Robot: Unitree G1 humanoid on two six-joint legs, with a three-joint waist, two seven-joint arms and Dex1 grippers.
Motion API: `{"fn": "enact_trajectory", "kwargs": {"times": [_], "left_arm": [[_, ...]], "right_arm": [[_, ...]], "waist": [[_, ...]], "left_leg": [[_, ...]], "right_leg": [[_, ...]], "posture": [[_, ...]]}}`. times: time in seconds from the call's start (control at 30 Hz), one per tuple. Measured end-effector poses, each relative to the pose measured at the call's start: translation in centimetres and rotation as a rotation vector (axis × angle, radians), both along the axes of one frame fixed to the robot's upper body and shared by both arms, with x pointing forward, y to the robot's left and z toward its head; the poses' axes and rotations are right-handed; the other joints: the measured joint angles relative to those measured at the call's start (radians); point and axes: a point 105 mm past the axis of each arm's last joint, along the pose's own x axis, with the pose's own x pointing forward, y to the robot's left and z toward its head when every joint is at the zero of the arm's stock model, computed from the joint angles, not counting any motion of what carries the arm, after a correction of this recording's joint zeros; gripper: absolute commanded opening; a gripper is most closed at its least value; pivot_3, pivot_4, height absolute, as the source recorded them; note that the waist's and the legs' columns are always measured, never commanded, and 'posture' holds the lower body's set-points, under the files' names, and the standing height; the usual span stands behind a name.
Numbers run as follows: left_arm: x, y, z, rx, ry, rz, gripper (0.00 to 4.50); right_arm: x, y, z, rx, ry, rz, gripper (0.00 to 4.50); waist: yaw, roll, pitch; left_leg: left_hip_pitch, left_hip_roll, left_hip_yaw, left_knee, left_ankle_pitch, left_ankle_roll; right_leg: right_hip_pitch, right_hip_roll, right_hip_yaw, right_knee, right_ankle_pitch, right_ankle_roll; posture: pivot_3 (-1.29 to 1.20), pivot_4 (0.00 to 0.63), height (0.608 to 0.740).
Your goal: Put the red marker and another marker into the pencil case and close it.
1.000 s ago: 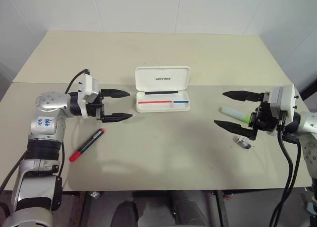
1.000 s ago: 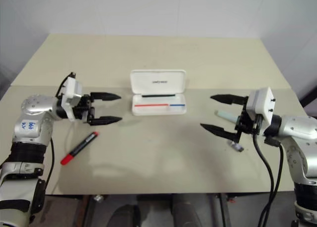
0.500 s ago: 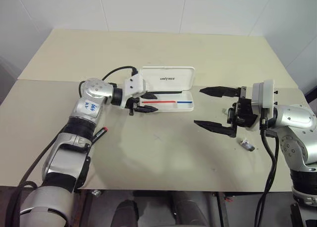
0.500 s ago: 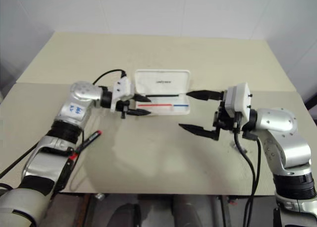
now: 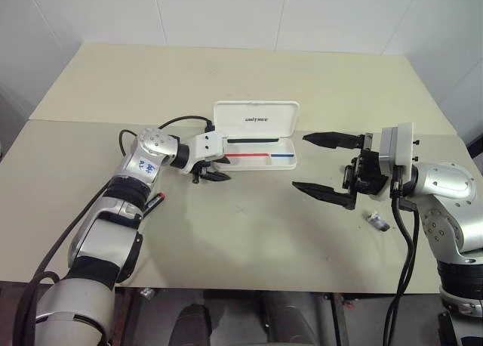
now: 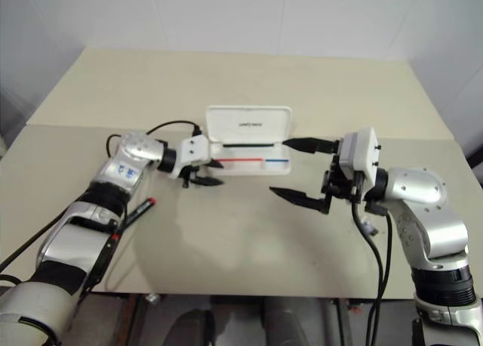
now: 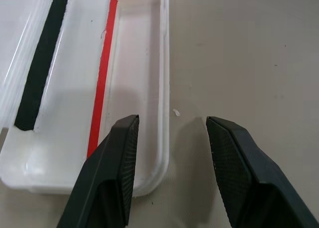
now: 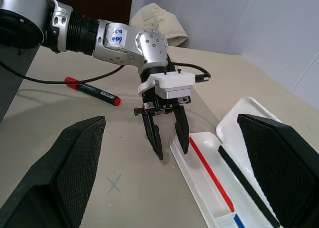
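Note:
The white pencil case [image 5: 255, 120] lies open at the table's middle, lid up, with a red and blue stripe in its tray [image 7: 132, 63]. My left gripper [image 5: 226, 171] is open at the case's left end. One finger [image 7: 117, 158] hangs over the tray and the other [image 7: 234, 158] over the table, so the front wall stands untouched between them. The red marker [image 8: 92, 90] lies on the table, partly behind my left forearm [image 6: 140, 209]. My right gripper [image 5: 300, 162] hovers wide open and empty just right of the case. Another marker is hidden.
A small dark stubby object [image 5: 376, 220] lies on the table under my right wrist. The beige table [image 5: 249, 233] has a seam running across behind the case. A cable loops from my left wrist.
My left gripper swung right and down, from well left of the case to its left end, and its fingers narrowed. My right gripper shifted left toward the case. The camera also moved.

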Motion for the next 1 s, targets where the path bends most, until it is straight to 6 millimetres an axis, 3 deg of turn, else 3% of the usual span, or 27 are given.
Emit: {"fn": "enact_trajectory", "kwargs": {"times": [0.17, 0.23, 0.4, 0.63, 0.77, 0.87, 1.0], "left_arm": [[0.6, -0.7, -0.1, 0.020, 0.003, 0.013, 2.10], [0.7, -0.8, -0.2, 0.018, 0.010, 0.015, 1.72], [0.9, -1.1, 0.1, 0.028, -0.001, 0.005, 0.04], [0.9, -1.2, 0.3, 0.042, -0.029, -0.014, 0.01], [0.4, -1.4, 1.7, 0.056, -0.089, -0.078, 0.01], [-0.9, -1.0, 2.2, 0.061, -0.139, -0.145, 0.01], [-3.8, 0.0, 0.1, 0.078, -0.124, -0.201, 0.01]], "right_arm": [[-0.1, 0.2, 0.3, 0.005, -0.011, -0.005, 4.50], [-0.1, 0.2, 0.3, 0.007, -0.014, -0.009, 4.50], [-0.2, 0.3, 0.5, 0.009, -0.021, -0.012, 4.50], [-0.1, 0.2, 0.5, 0.011, -0.023, -0.017, 4.50], [0.0, -0.3, 0.0, 0.011, -0.002, -0.033, 4.50], [0.0, -0.9, -0.8, -0.005, 0.024, -0.051, 4.50], [-0.2, -2.1, -1.7, -0.033, 0.040, -0.091, 4.50]], "waist": [[-0.001, 0.000, 0.000], [0.000, 0.000, 0.000], [0.001, 0.000, 0.000], [0.000, 0.000, 0.000], [0.001, 0.000, 0.000], [-0.002, 0.000, 0.000], [-0.001, 0.000, 0.000]], "left_leg": [[0.000, 0.000, 0.000, 0.000, 0.000, 0.000], [0.000, 0.000, 0.000, 0.000, 0.000, 0.000], [0.000, 0.000, 0.000, 0.000, 0.000, 0.000], [0.000, 0.000, 0.000, 0.000, 0.000, 0.000], [-0.001, 0.000, 0.000, -0.001, 0.000, 0.000], [0.000, 0.001, 0.001, -0.002, 0.000, 0.000], [0.000, 0.002, 0.001, -0.001, 0.000, 0.000]], "right_leg": [[0.000, 0.000, 0.000, 0.000, 0.000, 0.000], [0.000, 0.000, 0.000, 0.000, 0.000, 0.000], [0.000, 0.000, 0.000, 0.000, 0.000, 0.000], [0.000, 0.000, 0.000, 0.001, 0.000, 0.000], [0.000, 0.000, 0.000, 0.000, 0.000, 0.000], [0.000, 0.000, 0.001, 0.002, 0.000, 0.000], [0.000, 0.000, 0.000, 0.003, -0.001, 0.000]], "posture": [[0.00, 0.150, 0.740], [0.00, 0.150, 0.740], [0.00, 0.150, 0.740], [0.00, 0.150, 0.740], [0.00, 0.150, 0.740], [0.00, 0.150, 0.740], [0.00, 0.150, 0.740]]}}
